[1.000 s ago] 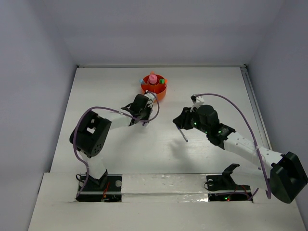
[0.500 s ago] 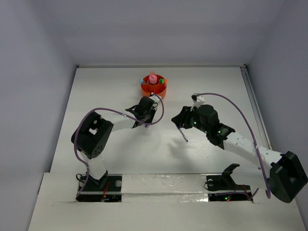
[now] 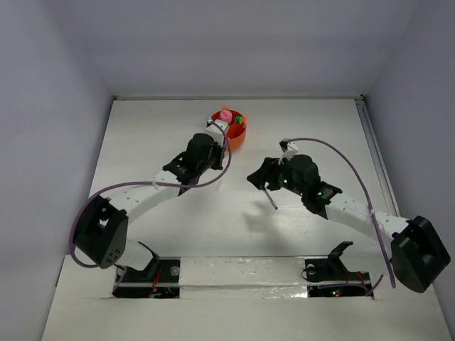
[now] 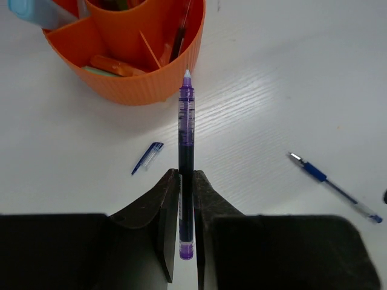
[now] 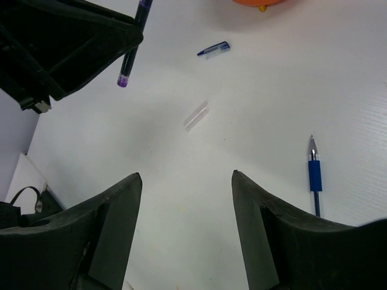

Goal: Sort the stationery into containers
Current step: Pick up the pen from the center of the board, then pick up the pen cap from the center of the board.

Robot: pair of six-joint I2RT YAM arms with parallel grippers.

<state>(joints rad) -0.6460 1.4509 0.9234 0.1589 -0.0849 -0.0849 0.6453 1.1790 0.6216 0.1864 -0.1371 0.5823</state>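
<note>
Left claw (image 4: 184,179) pinching purple pen (image 4: 186,130), tip at orange cup (image 4: 142,87), upper frame; next: hand over to right claw. Right claw (image 5: 186,177) wide, empty.

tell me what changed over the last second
The left claw, shut on the purple pen, rose straight up. The right claw opened wider and shifted slightly left. The cup and the blue pen stayed put.

The orange cup (image 4: 130,84) is being cropped by the left wrist view's top edge; the blue pen (image 5: 314,175) is lying half-hidden behind the right gripper (image 5: 185,175).
</note>
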